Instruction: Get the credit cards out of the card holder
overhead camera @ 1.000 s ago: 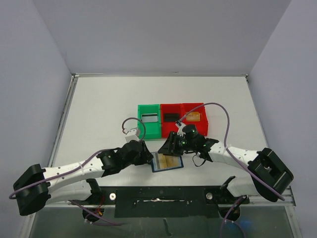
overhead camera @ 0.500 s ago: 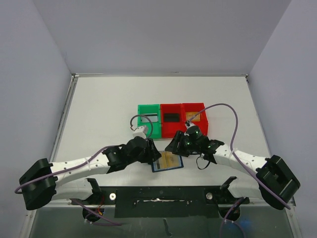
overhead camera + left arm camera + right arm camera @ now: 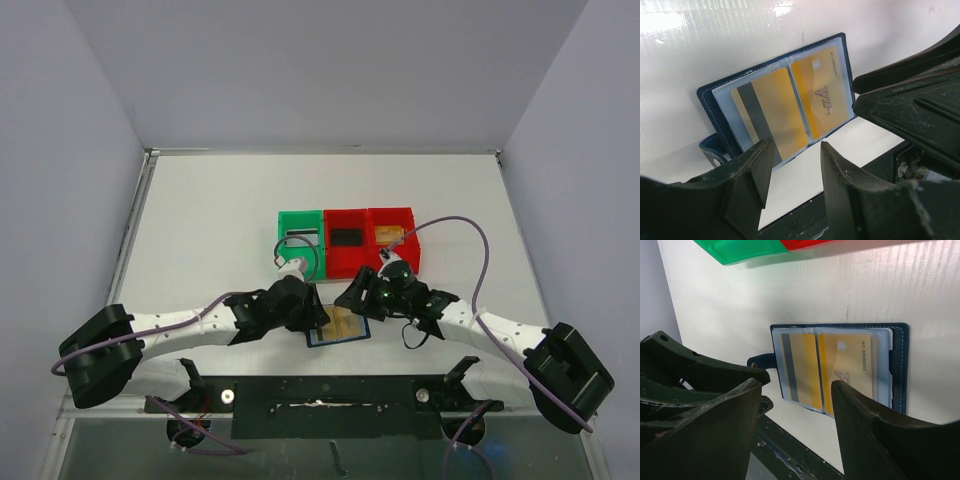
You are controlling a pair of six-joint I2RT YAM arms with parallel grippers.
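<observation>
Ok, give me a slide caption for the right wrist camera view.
Right gripper open over the unfolded card holder, two gold credit cards in its pockets.

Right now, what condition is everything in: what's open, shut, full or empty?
card holder: lying open, not gripped.
credit cards: two gold ones in the holder's clear pockets, one with a dark stripe.
left gripper: open, holding nothing.
right gripper: open, holding nothing.
green bin: a flat greyish piece inside.
middle red bin: a dark card inside.
right red bin: a tan card inside.
</observation>
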